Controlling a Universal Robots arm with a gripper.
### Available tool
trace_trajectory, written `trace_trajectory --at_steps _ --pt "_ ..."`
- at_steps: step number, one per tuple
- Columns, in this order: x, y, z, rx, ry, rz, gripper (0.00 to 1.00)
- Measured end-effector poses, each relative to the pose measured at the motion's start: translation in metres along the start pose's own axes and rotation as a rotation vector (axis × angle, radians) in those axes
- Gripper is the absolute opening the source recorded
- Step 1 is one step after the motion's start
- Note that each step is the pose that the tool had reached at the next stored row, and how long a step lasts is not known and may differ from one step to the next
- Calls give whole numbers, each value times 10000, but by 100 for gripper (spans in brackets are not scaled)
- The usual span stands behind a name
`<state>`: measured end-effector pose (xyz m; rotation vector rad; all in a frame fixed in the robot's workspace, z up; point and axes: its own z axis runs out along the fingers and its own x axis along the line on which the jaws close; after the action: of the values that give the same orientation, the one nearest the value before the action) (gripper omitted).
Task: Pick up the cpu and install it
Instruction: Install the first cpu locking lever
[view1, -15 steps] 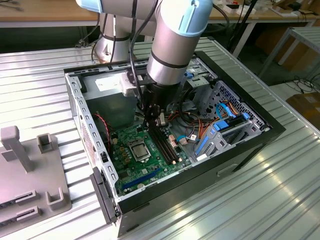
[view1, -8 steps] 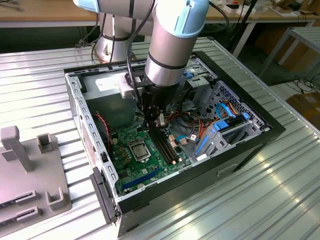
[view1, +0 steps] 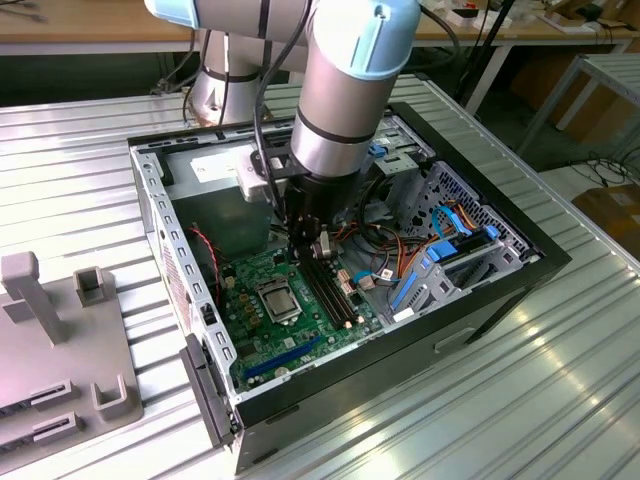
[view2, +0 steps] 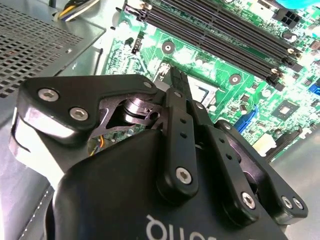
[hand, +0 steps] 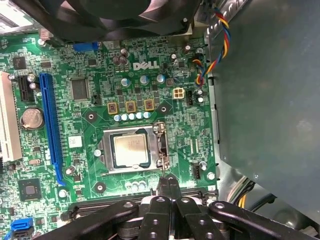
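Note:
The cpu (hand: 131, 151), a square silver chip, lies flat in its socket on the green motherboard (hand: 90, 145), framed by the metal load plate. In the exterior view the cpu (view1: 277, 298) sits near the board's middle inside the open computer case (view1: 150, 200). My gripper (hand: 168, 183) hovers just beside the socket's edge, over the memory slots, with its black fingers pressed together and nothing visible between them. Seen in the second wrist view, the gripper (view2: 176, 79) points down at the board next to the socket. From the exterior view, the gripper (view1: 318, 250) hangs above the board.
Black memory slots (view1: 330, 288) run beside the socket. A long blue slot (hand: 50, 125) and coloured cables (hand: 217, 45) lie on the board. A grey power supply (view1: 215, 190) and drive cage (view1: 460, 235) flank the arm. A grey fixture (view1: 60, 340) stands at the exterior view's left.

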<state>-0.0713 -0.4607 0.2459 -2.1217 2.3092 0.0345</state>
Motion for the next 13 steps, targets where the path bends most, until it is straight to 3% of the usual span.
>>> trace_trajectory --at_steps 13 --pt "118 -9 21 1 7 0 11"
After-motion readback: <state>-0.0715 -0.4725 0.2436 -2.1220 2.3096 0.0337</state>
